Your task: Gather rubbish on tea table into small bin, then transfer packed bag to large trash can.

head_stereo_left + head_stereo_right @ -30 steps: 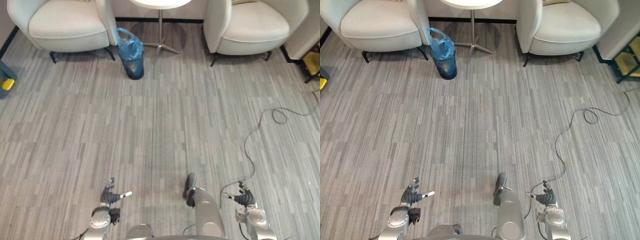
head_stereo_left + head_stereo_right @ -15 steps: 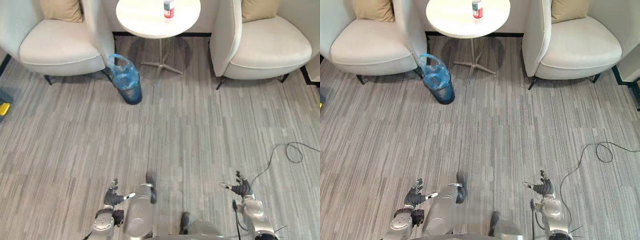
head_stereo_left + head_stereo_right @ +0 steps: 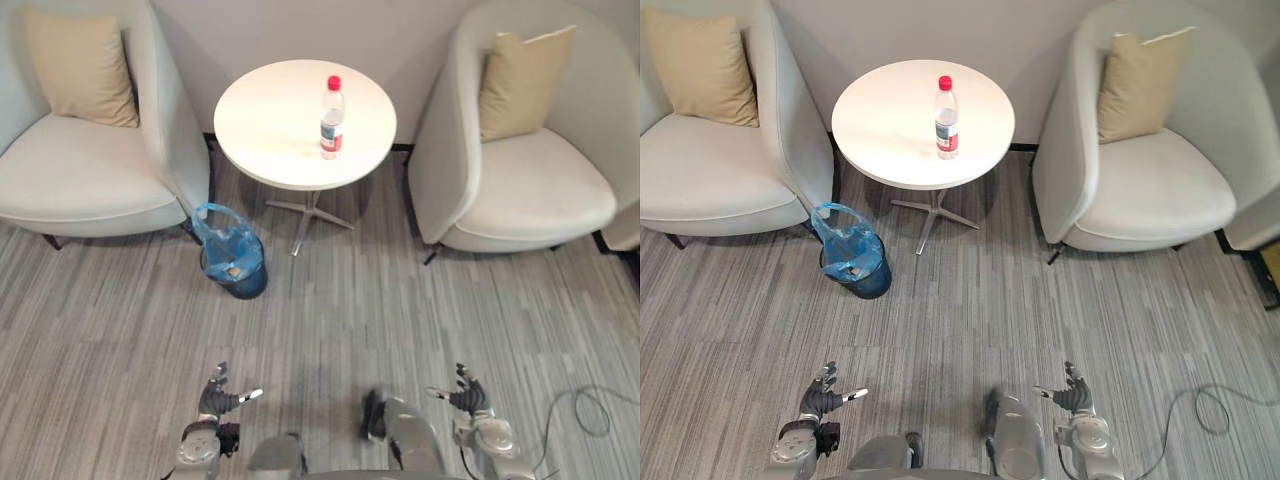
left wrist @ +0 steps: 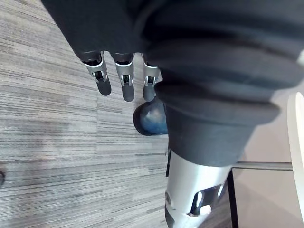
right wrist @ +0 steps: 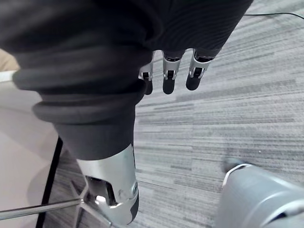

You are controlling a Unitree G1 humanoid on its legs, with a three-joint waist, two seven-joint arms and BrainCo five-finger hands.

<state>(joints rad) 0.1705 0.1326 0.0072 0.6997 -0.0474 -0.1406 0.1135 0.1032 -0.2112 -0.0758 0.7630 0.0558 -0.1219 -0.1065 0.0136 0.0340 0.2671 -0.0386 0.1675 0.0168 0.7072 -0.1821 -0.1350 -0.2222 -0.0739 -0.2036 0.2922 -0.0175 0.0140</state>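
Fingers [image 4: 124,83] of the left hand [image 3: 222,399] and fingers [image 5: 169,78] of the right hand [image 3: 468,398] hang straight and released, grasping nothing, low over the striped grey carpet [image 3: 330,320]. Step in hand, as judged: approach (no rubbish gathered yet). The next move calls for closing on the round, smooth white tabletop [image 3: 270,135], where the clear plastic bottle [image 3: 331,120], red-capped, stands upright. The small bin [image 3: 236,268], lined with crinkled blue film, sits on the carpet near it.

Grey striped carpet [image 3: 400,300] is covering the lower frame. A cream armchair [image 3: 70,185] is standing upper left and a second armchair [image 3: 540,195] upper right, both holding tan cushions [image 3: 80,65], flanking a round white table [image 3: 270,125] against the pale wall [image 3: 300,30].
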